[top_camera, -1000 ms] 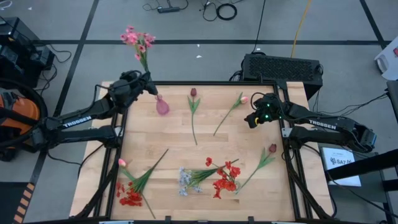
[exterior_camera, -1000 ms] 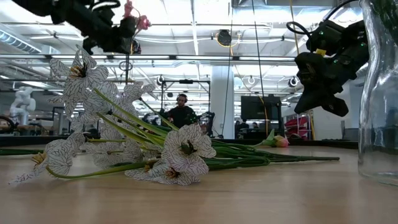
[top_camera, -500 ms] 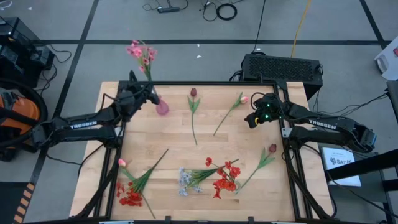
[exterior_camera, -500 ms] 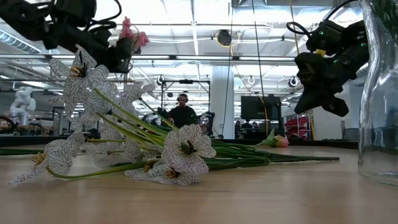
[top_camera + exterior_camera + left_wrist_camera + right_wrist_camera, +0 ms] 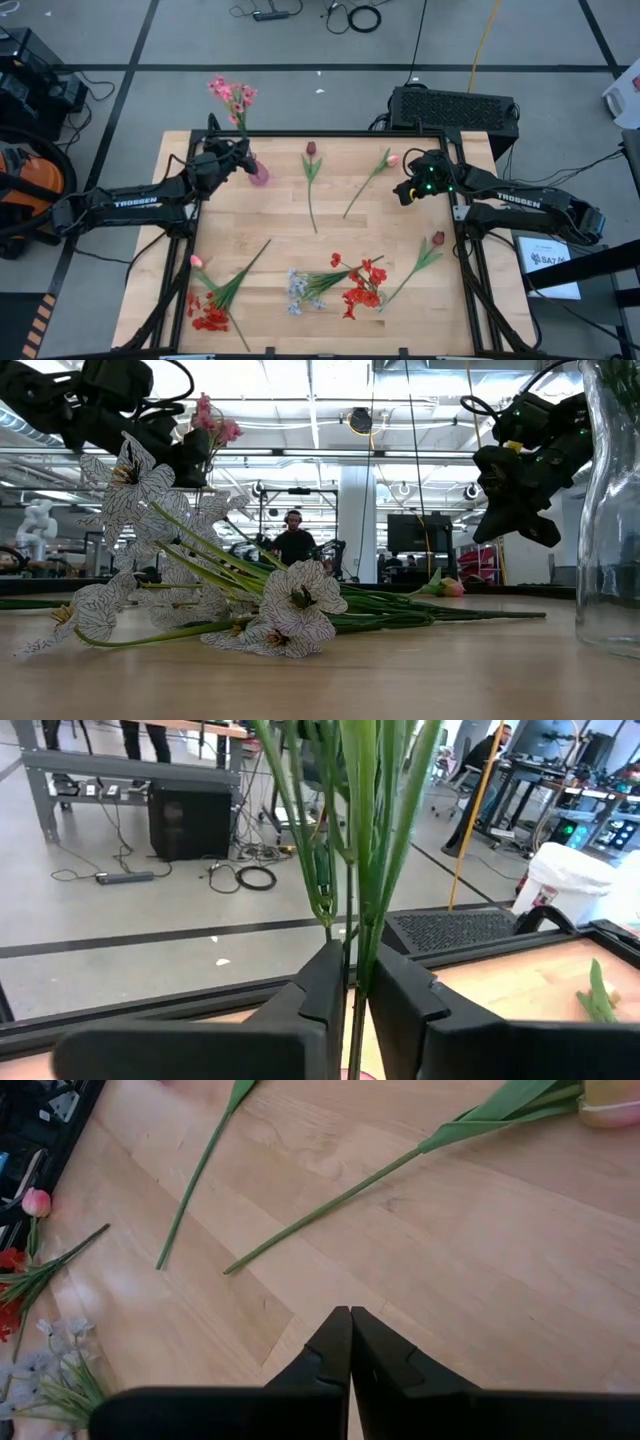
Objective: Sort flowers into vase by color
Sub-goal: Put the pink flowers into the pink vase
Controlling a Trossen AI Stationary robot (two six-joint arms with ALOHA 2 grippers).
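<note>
Pink spray point(image 5: 231, 95) looks light and top-heavy; the left pincer point(image 5: 236, 158) grips its thin stems low, above the small vase point(image 5: 259, 174). The right pincer point(image 5: 404, 192) hovers closed, holding nothing.

A light wooden table point(image 5: 280, 215) with a black frame stands on a grey floor point(image 5: 320, 95). A black box with a vented top point(image 5: 453, 108) sits behind it. Cables point(image 5: 352, 15) lie on the floor. A person wearing headphones point(image 5: 292, 541) sits far back.
</note>
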